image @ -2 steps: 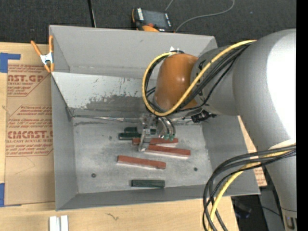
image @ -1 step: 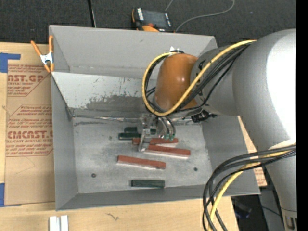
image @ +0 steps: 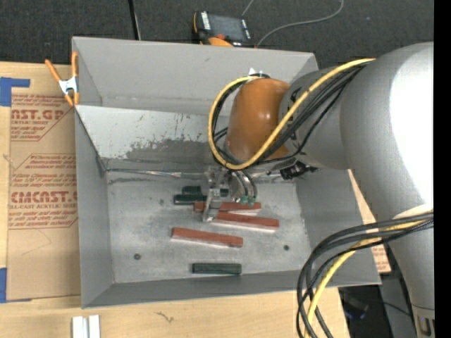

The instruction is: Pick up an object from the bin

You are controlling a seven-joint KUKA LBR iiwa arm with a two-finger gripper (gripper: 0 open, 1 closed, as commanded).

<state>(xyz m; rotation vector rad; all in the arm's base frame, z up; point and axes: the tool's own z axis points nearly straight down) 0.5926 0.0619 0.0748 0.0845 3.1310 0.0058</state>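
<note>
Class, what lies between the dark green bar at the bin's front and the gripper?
In the camera view, one reddish-brown bar lies between the dark green bar and the gripper.

Short block (image: pixel 217 267) before long bar (image: pixel 206 237); behind, bars (image: pixel 246 221) (perhaps overlapping).

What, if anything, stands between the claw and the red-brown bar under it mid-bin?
Nothing visible does. The claw is down at the view-left end of that red-brown bar. A dark green block lies close at view left and a second red-brown bar just nearer the camera, both beside it.
</note>
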